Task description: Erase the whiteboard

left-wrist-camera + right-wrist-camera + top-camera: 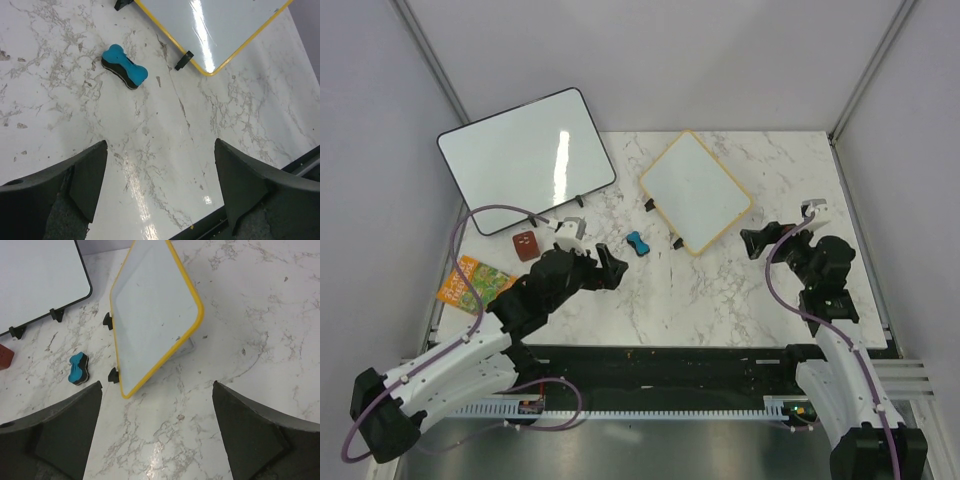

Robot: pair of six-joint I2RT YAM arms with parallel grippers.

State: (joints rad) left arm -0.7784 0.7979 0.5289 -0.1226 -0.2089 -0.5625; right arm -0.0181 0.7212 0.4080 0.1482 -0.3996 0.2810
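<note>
So, whiteboard [696,190] is looking clean while the eraser [637,244] is being left alone

The whiteboard is being propped tilted on its black feet on the marble table [720,290]. The blue eraser is being left just off its left corner, not touching the frame. The left gripper [605,268] is being held just short of the eraser, jaws spread wide and empty, probably lined up for a grab. The right gripper [757,240] is being parked near the whiteboard's right corner, likewise gaping. No writing is being shown on the board.

top: high overhead, whole white marbled tabletop [720,290] | wrists: low, angled down | shared: yellow-framed rectangular whiteboard [695,190], blue bone-shaped eraser [637,243]
</note>
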